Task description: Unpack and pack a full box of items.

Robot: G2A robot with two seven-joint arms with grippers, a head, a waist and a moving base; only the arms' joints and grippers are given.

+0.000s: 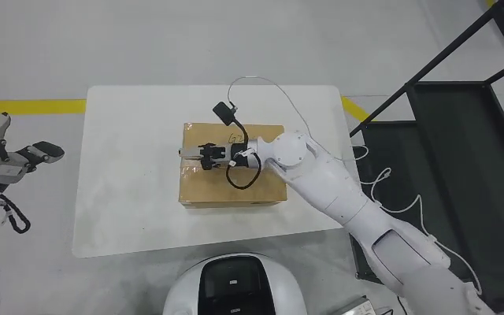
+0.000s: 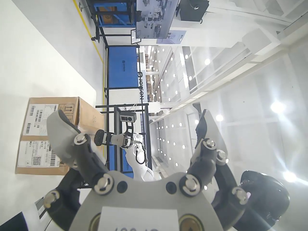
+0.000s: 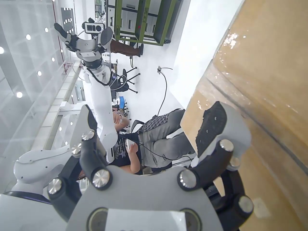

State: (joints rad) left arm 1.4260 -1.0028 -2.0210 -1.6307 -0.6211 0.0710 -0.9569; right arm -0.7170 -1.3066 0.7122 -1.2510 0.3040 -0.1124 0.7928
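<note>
Holding right gripper (image 1: 198, 154), fingers apart, over the taped brown cardboard box (image 1: 228, 189); best to align with the seam before pressing down.

I count one cardboard box (image 1: 224, 189), sitting on one white surface (image 1: 126, 173). I count two grippers: the right gripper (image 1: 191, 153) over the top of the box, and the left gripper (image 2: 130, 118) out past the surface's left edge.
</note>
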